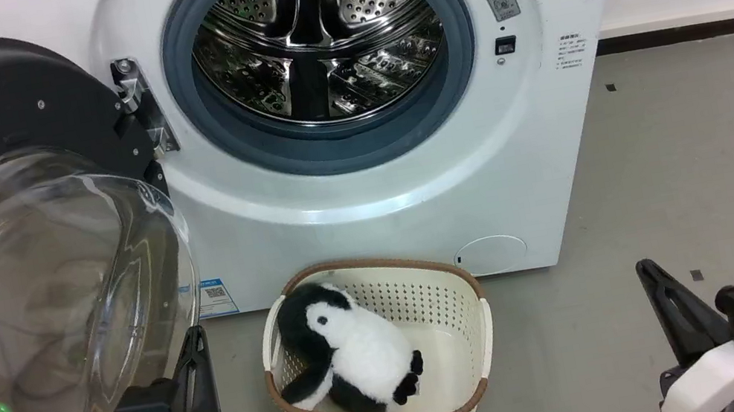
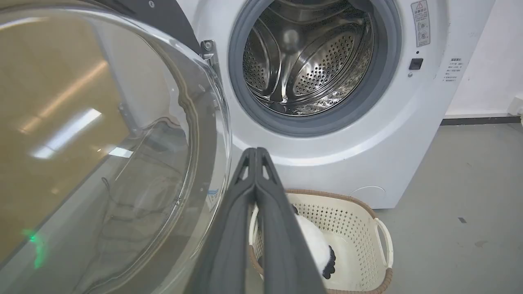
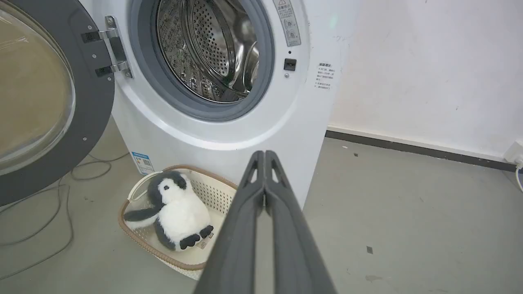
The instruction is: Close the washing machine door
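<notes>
Washing machine door hangs wide open; closing not yet started.
Head view: door at nine o'clock of the washing machine, left gripper at seven o'clock beside its glass, right gripper at five o'clock. Left wrist view: left gripper pressed together, empty, glass at nine o'clock. Right wrist view: right gripper pressed together, empty. Next, likely: left gripper reaches behind the door and pushes it toward three o'clock.
</notes>
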